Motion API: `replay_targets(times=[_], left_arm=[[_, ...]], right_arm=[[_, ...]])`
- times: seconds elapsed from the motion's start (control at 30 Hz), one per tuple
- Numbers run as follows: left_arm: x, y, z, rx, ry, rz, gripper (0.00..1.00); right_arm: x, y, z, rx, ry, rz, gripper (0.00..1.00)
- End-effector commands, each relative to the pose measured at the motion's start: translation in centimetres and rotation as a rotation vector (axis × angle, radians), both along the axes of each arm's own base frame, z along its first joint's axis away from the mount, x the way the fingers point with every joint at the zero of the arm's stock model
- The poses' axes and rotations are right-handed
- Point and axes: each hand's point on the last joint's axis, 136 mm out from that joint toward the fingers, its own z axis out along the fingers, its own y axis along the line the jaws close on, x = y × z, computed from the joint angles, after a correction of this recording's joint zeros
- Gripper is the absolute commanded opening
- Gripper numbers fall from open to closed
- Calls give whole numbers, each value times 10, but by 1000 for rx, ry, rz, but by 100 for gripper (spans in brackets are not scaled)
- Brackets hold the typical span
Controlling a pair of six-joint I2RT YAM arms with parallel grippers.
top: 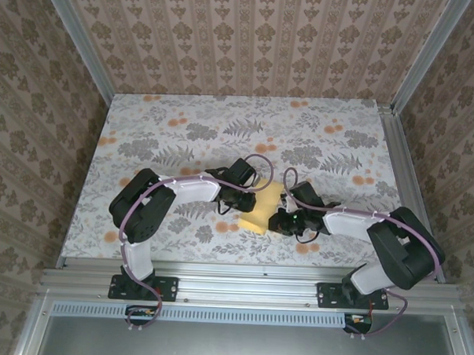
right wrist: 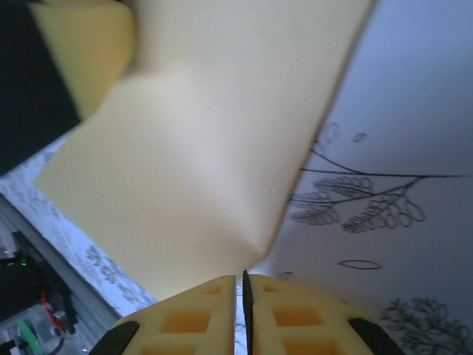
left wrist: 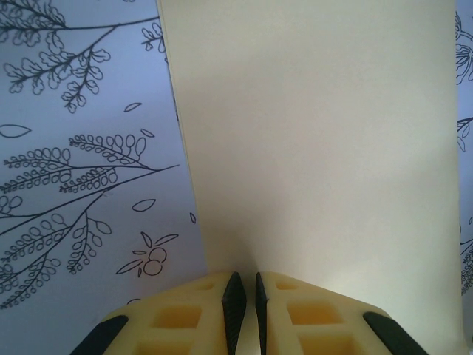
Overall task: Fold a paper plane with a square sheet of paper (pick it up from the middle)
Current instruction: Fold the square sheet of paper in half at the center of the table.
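Left gripper part-open, resting on face of square sheet of paper, right gripper pinching one edge. Sheet lies under them, front-ctr of table, looks part-lifted. For the fold: move both in sync, hold sheet taut, align edges b4 creasing.

Our left arm rises from its base at the table's near edge, elbow out left, forearm pointing right toward the middle. Our right arm mirrors it, forearm pointing left. Our left hand and right hand sit low, facing each other, the right pinching an edge of the square sheet of paper, the left resting part open on it.
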Motion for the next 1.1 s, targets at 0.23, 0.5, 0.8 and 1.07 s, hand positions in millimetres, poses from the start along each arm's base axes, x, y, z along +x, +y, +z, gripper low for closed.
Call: replay_targets(times=[0.23, 0.5, 0.8, 1.07], left_arm=[[-48, 66, -66, 278, 198, -3, 18], [-47, 66, -67, 273, 198, 0, 18], [-47, 70, -70, 277, 203, 7, 18], [-47, 75, -73, 284, 210, 10, 18]], right_arm=[[35, 36, 23, 93, -75, -29, 15], [13, 41, -14, 17, 18, 50, 15], [-26, 26, -35, -50, 117, 129, 15], [-57, 9, -46, -108, 155, 141, 14]])
